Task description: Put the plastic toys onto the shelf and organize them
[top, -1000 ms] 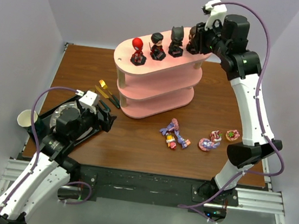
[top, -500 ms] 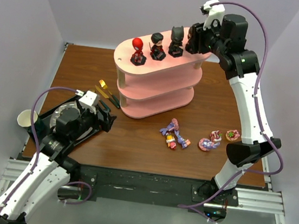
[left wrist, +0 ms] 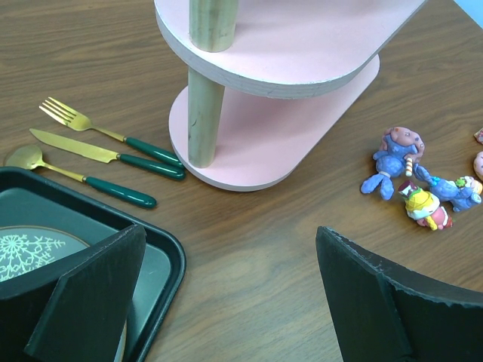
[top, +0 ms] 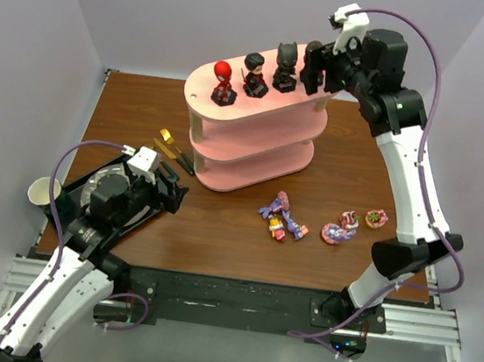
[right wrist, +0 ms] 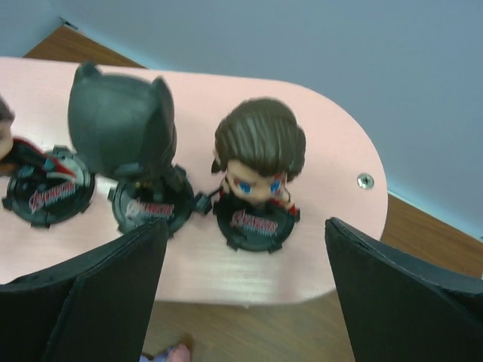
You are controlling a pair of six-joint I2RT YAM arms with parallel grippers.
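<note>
There — brown-haired figure [right wrist: 259, 154] upright on the shelf [right wrist: 336, 162], right tool [right wrist: 245, 226] wide.

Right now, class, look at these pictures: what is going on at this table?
The right tool hangs open at one end of the pink shelf, on its top board. Its jaws are clear of the brown-haired figure, which stands on its own base. Three more figures stand in a row beside it. The small pony-like toys lie on the table, not yet shelved. The left tool hovers open by the black tray, holding nothing.
</note>
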